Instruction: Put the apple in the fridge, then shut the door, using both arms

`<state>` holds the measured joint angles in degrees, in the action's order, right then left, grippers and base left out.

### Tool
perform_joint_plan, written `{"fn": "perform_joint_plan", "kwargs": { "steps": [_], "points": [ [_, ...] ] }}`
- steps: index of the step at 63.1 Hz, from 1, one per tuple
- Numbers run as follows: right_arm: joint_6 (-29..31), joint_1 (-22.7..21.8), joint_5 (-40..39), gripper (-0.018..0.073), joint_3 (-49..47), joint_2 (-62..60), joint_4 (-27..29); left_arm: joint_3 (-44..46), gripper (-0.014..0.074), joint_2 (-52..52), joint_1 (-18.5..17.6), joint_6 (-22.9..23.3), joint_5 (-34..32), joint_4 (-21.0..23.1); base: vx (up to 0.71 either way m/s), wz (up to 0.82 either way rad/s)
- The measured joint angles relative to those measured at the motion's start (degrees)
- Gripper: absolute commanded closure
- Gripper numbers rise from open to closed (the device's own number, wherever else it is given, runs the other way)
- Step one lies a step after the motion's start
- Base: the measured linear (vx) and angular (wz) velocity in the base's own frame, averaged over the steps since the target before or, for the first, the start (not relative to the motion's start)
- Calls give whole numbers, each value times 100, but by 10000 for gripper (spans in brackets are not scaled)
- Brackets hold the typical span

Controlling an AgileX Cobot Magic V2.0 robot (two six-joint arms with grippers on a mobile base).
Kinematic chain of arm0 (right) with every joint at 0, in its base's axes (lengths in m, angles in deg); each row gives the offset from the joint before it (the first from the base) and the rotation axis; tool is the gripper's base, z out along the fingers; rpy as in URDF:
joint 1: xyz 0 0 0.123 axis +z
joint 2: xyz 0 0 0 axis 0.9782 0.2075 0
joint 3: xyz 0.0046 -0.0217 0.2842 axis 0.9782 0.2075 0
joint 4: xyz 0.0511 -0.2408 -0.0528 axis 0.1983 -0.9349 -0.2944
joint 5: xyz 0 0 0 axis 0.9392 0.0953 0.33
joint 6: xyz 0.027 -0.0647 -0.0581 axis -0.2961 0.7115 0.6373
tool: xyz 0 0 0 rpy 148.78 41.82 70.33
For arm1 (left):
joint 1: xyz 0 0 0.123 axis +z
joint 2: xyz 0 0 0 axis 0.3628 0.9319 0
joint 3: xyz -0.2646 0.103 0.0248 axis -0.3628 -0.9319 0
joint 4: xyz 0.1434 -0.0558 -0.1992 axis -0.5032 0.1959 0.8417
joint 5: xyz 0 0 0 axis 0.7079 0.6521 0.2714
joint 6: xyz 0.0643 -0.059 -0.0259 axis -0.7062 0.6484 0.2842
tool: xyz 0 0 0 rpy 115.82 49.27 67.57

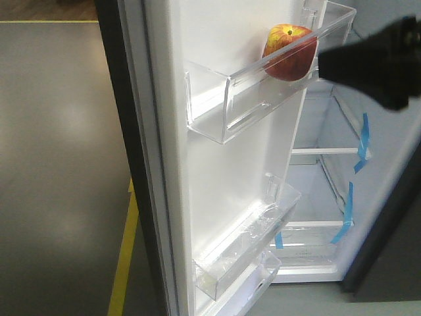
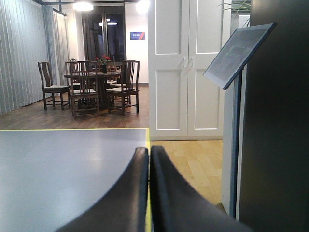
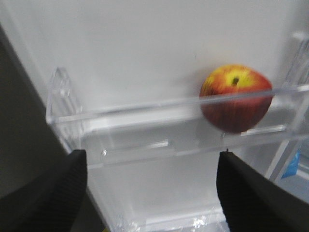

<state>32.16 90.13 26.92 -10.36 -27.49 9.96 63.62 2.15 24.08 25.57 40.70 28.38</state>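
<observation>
Resting stem-up, apple [image 1: 289, 52] sits in door bin [image 1: 217, 108].

Home-like dining area: fridge [image 1: 314, 189], wooden table [image 2: 96, 76] and chairs [image 2: 54, 88], white panelled double doors [image 2: 186, 67].

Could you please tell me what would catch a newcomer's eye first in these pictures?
The red and yellow apple stands out, sitting in the upper clear bin on the white inside of the open door. The right claw is open just in front of that bin, not touching the apple, while the left claw is shut and faces a room with a table and chairs.
</observation>
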Motion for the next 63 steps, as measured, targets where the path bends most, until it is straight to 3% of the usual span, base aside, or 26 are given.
{"fn": "perform_joint_plan", "kwargs": {
  "steps": [19,32,63],
  "points": [
    [18,0,-80,29,2390,-1777,349,0,603,0,0,0,0,0,0,0],
    [18,0,52,29,3475,-2942,675,0,603,0,0,0,0,0,0,0],
    [-201,0,784,37,4522,-4613,798,0,603,0,0,0,0,0,0,0]
  ]
}}
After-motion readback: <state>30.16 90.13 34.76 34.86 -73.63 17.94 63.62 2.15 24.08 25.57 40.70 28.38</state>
